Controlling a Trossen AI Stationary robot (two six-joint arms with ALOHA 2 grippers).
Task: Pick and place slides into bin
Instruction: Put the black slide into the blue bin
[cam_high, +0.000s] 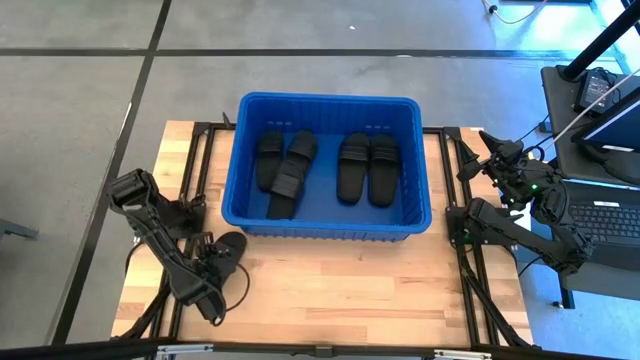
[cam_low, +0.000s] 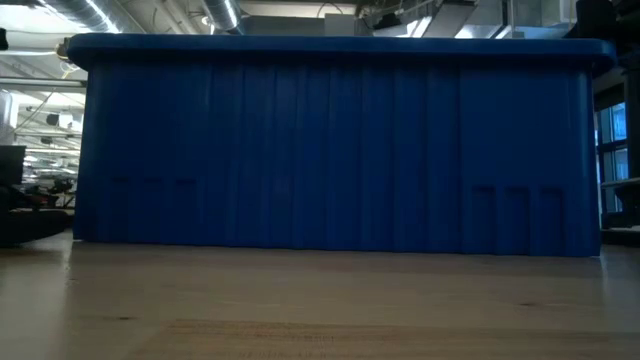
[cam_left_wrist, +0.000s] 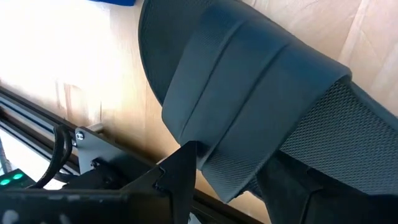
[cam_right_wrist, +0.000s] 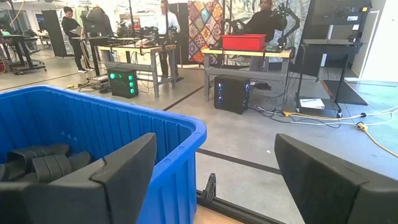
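On the left of the high view we see the left gripper (cam_high: 222, 258) low over the wooden surface (cam_high: 340, 280), just in front of the bin's near left corner, with a fifth slide (cam_high: 232, 246) at its tip. The left wrist view shows this slide (cam_left_wrist: 261, 106) filling the frame, its wide strap up close and one dark finger (cam_left_wrist: 177, 180) against the strap's edge; we judge the jaws still closing on it, though the second finger is hidden. The slide lies outside the bin, low over the wood; we cannot tell whether it rests on it. Moving right, the bin (cam_high: 246, 110) stands in the middle of the surface, toward the far edge, and holds four slides: a left pair (cam_high: 283, 165), one overlapping the other at a slant, and a right pair (cam_high: 367, 168) lying neatly side by side. In the low view the bin's (cam_low: 340, 150) blue wall blocks nearly everything behind it. Farther right, the right gripper (cam_high: 487, 152) waits raised beside the bin's right wall, its jaws released and spread wide in the right wrist view, where we see the bin's rim (cam_right_wrist: 186, 127) and people at benches in the room beyond.
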